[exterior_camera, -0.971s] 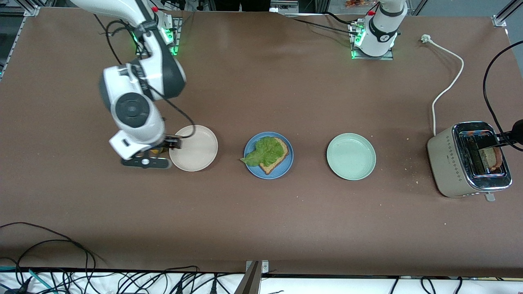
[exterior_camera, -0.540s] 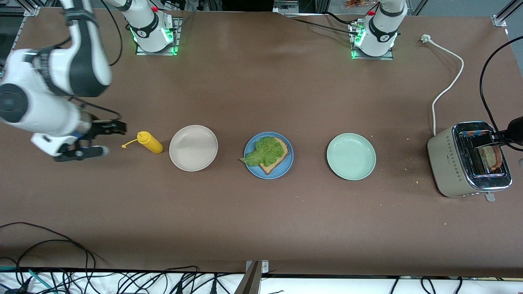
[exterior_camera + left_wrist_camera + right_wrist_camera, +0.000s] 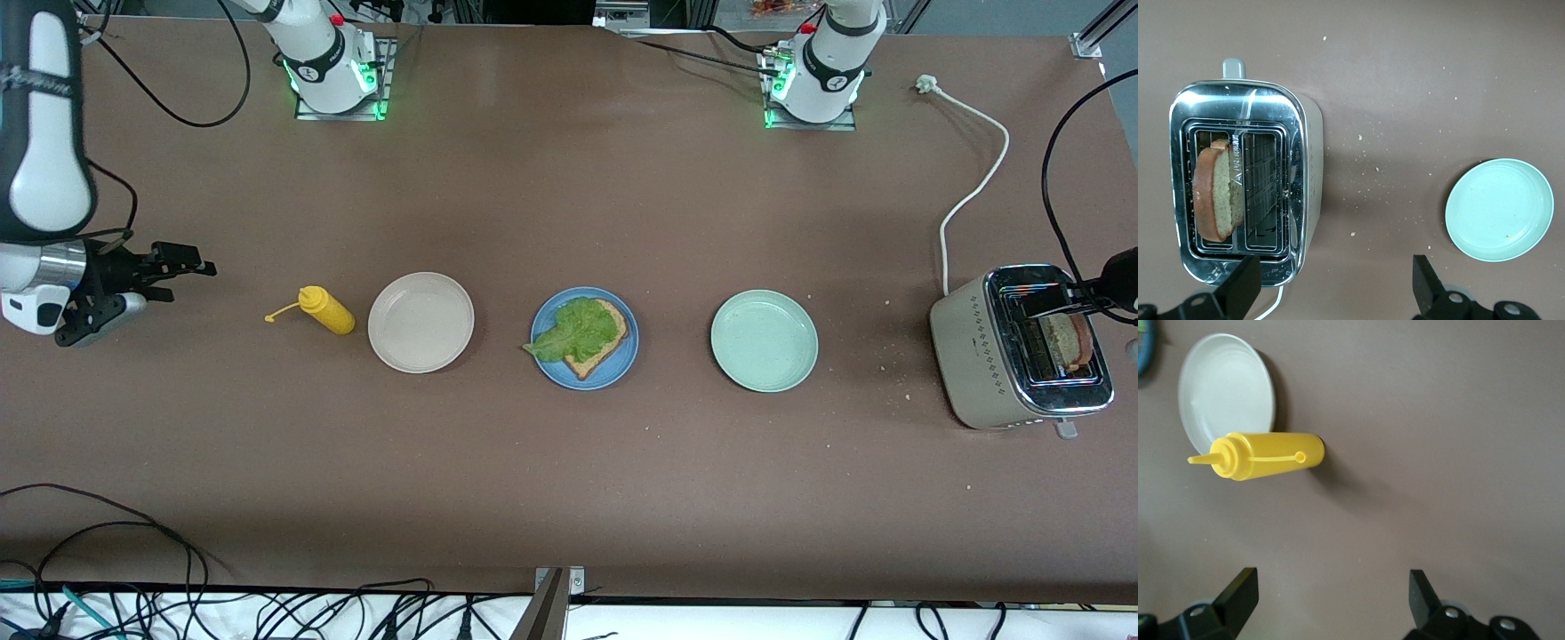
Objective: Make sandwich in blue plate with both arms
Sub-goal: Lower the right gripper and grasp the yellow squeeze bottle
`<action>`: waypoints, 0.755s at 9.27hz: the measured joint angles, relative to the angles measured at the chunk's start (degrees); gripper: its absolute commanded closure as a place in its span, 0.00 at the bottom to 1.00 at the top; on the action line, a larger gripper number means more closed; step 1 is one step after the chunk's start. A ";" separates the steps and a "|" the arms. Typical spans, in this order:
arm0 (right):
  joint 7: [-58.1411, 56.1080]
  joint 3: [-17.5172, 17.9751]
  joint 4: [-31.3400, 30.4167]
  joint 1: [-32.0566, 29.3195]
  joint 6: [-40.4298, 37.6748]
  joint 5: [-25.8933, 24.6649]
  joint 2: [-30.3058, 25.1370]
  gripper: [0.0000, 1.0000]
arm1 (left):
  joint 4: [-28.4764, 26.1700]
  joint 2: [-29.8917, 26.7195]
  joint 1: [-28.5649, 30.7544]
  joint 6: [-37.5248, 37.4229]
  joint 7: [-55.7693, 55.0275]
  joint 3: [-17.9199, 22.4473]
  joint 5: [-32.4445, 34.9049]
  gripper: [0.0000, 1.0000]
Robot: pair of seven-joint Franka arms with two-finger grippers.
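The blue plate [image 3: 620, 364] sits mid-table between two other plates. On it lies one brown bread slice [image 3: 596, 356] topped with a green lettuce leaf [image 3: 573, 331]. A second bread slice [image 3: 1065, 342] [image 3: 1213, 190] stands in one slot of the toaster [image 3: 973, 347] [image 3: 1308, 167]. My left gripper [image 3: 1058, 307] [image 3: 1335, 287] hangs open over the toaster, holding nothing. Over bare table at the right arm's end, my right gripper [image 3: 182, 274] [image 3: 1331, 597] is open and empty, with the blue plate's edge [image 3: 1143, 350] just showing in its wrist view.
A yellow squeeze bottle [image 3: 324, 311] [image 3: 1268, 457] lies on its side beside the beige plate [image 3: 420, 322] [image 3: 1225, 387]. A pale green plate [image 3: 764, 340] [image 3: 1499, 209] sits between the blue plate and the toaster. The toaster's white cord [image 3: 973, 191] trails toward the left arm's base. Crumbs dot the table near the toaster.
My right arm has swung away from the beige plate toward its own end of the table, uncovering the yellow bottle. The left gripper has stayed over the toaster.
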 measured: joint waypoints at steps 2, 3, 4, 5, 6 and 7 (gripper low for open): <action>-17.48 0.05 -0.19 -4.53 0.14 11.64 5.75 0.00 | 0.00 0.00 -0.01 -0.08 0.00 -0.02 0.00 0.00; -25.40 0.10 -0.22 -5.61 0.14 16.65 8.56 0.00 | 0.01 0.00 -0.01 -0.10 0.00 -0.02 0.00 0.00; -32.93 0.16 -0.23 -6.12 0.09 21.32 10.92 0.00 | 0.01 0.00 -0.01 -0.11 0.00 -0.02 0.00 0.00; -40.26 0.40 -0.23 -6.21 -0.29 25.69 12.74 0.00 | 0.01 0.00 -0.01 -0.16 0.00 -0.02 0.00 0.00; -46.71 0.67 -0.24 -6.20 -1.61 29.91 14.22 0.00 | 0.00 0.01 -0.01 -0.27 0.00 -0.01 0.00 0.00; -53.22 0.74 -0.27 -6.27 -3.39 34.31 16.08 0.00 | 0.01 0.00 -0.01 -0.33 0.00 -0.01 0.00 0.00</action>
